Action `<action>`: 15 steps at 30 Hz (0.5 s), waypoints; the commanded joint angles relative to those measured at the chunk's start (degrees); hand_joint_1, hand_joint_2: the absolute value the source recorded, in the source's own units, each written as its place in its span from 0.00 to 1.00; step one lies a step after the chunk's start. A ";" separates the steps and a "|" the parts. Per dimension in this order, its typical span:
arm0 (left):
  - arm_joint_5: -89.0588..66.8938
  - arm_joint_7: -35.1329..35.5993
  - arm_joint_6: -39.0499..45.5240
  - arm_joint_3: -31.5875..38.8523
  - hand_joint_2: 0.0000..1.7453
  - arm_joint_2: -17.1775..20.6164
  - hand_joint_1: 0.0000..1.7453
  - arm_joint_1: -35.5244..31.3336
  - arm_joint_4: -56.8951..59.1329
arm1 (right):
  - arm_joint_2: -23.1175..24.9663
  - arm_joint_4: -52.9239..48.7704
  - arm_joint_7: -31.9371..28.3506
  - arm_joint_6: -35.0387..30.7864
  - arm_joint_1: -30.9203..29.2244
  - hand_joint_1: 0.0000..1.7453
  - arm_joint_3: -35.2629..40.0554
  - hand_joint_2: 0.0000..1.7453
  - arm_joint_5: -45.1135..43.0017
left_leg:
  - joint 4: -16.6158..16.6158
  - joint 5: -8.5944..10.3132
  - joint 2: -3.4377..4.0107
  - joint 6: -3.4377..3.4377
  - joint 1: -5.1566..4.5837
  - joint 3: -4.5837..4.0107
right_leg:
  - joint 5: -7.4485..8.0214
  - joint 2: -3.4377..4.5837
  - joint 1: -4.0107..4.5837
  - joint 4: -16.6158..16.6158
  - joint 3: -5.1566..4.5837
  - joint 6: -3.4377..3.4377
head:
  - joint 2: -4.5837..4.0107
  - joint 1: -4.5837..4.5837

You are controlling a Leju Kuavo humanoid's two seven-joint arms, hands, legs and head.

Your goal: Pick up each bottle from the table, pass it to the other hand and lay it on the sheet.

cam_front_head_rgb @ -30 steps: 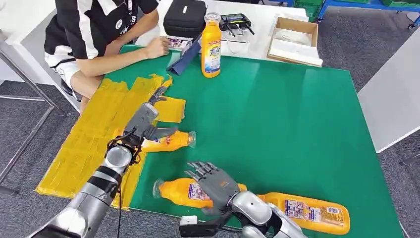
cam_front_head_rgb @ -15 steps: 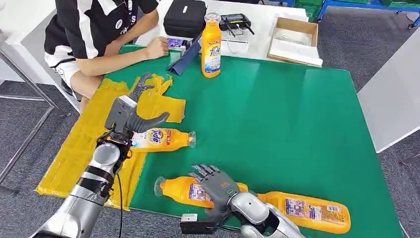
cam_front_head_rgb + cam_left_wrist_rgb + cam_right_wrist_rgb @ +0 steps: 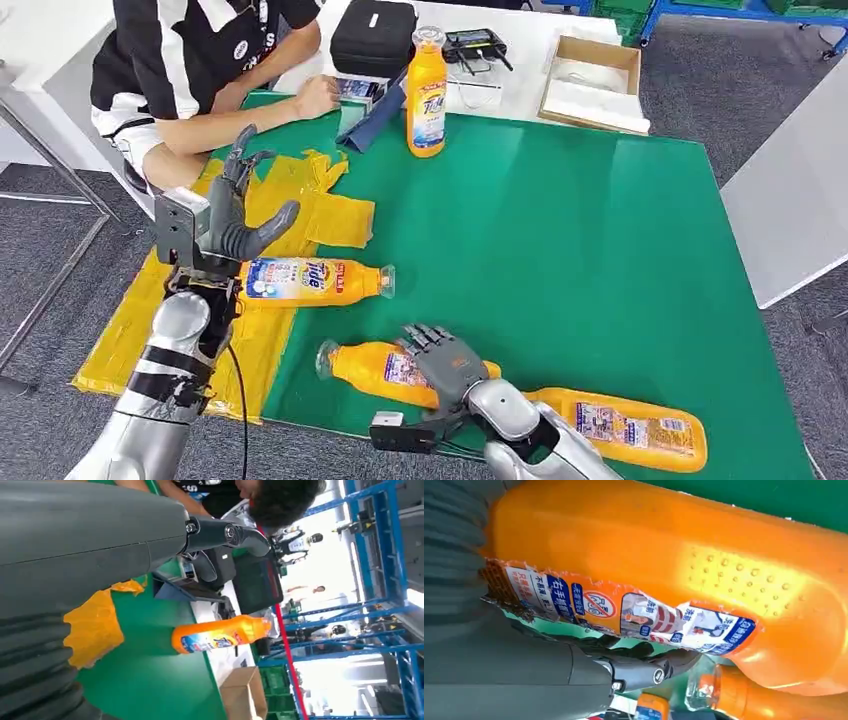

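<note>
Right hand [image 3: 447,362] lies over the label of the near bottle [image 3: 375,368], which rests on its side on the green worktop [image 3: 560,250], cap toward the yellow sheet [image 3: 190,260]; the right wrist view shows the fingers below the label, yet whether the fingers have clamped cannot be told. Left hand [image 3: 225,220] is raised above the sheet, fingers spread, holding nothing; below it a bottle with a blue label [image 3: 310,281] lies across the sheet's edge. Advice: wrap the body at mid-length before lifting, since the smooth round plastic may roll; keep it level for the transfer. A third bottle [image 3: 620,428] lies just beside; a fourth [image 3: 426,92] stands at the far edge.
</note>
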 commanded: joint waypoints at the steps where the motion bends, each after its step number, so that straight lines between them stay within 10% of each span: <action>1: 0.14 0.17 0.34 1.20 1.00 0.73 0.00 0.59 -1.02 | -0.35 4.80 3.25 -0.41 -0.26 0.00 -3.62 1.00 4.19 | -0.03 -0.06 0.01 -0.12 0.06 0.28 | -0.05 0.16 0.04 -0.07 0.29 -0.12 | 0.00 -0.02; 3: 0.14 0.18 0.38 1.35 1.00 0.65 0.00 0.95 -1.27 | -0.56 4.86 4.52 -0.04 0.25 0.00 -4.92 1.00 5.51 | 0.02 -0.17 -0.01 -0.19 0.11 0.50 | -0.16 0.23 0.07 -0.05 0.54 -0.20 | 0.00 0.00; 4: 0.14 0.18 0.41 1.35 1.00 0.63 0.00 1.03 -1.31 | -0.59 5.14 4.64 0.09 0.39 0.37 -5.55 1.00 5.76 | -0.03 -0.08 -0.03 -0.12 0.08 0.35 | -0.08 0.14 0.05 -0.09 0.39 -0.14 | 0.00 0.00; 5: 0.14 0.17 0.41 1.32 1.00 0.61 0.00 1.09 -1.34 | -0.72 5.35 4.60 0.13 0.44 0.99 -5.81 1.00 5.82 | -0.02 -0.11 -0.02 -0.14 0.09 0.42 | -0.11 0.18 0.05 -0.09 0.46 -0.16 | 0.00 0.00; 15: 0.14 0.17 0.48 0.91 1.00 0.59 0.00 1.15 -1.53 | 0.10 4.84 3.11 -1.24 1.29 1.00 -9.52 1.00 2.77 | 0.02 -0.15 -0.05 -0.16 0.08 0.48 | -0.16 0.17 0.05 -0.05 0.53 -0.18 | 0.00 0.00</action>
